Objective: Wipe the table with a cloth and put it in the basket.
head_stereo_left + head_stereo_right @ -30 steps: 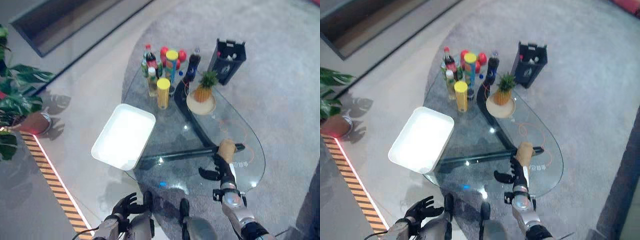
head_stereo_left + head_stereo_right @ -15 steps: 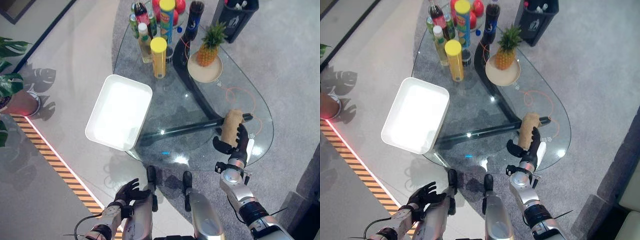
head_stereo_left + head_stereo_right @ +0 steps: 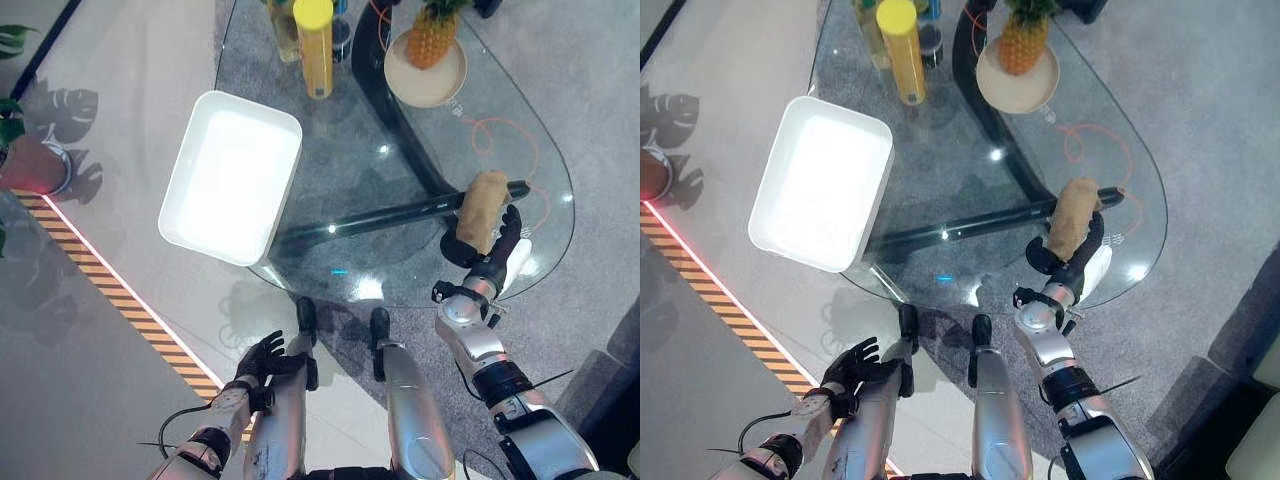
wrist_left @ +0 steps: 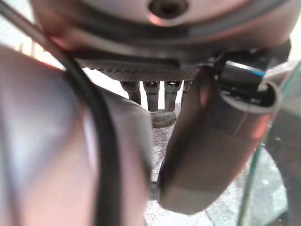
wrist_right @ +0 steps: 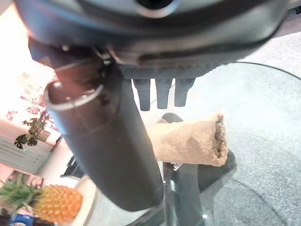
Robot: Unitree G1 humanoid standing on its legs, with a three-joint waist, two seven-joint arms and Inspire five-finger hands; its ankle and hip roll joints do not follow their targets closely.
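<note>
A rolled tan cloth [image 3: 483,210] lies on the glass table [image 3: 335,170] near its right front edge, above the end of the dark table leg. My right hand [image 3: 497,252] is at the cloth's near end, with straight fingers [image 5: 162,92] along one side of the roll and the thumb [image 3: 456,247] on the other. The hand is open. The white rectangular basket [image 3: 232,175] sits on the table's left edge, well to the left of the cloth, and holds nothing. My left hand [image 3: 262,358] is by my side, at about the height of the table top, with its fingers relaxed.
A pineapple [image 3: 432,30] stands on a round plate [image 3: 425,85] at the far side of the table. A tall yellow-lidded can [image 3: 314,45] and bottles stand left of it. A potted plant [image 3: 30,165] and striped tape [image 3: 120,300] are on the floor to the left.
The whole picture has shifted because the camera moved nearer and tipped down. My right hand stays at the cloth's near end, its fingers now a little farther along the roll.
</note>
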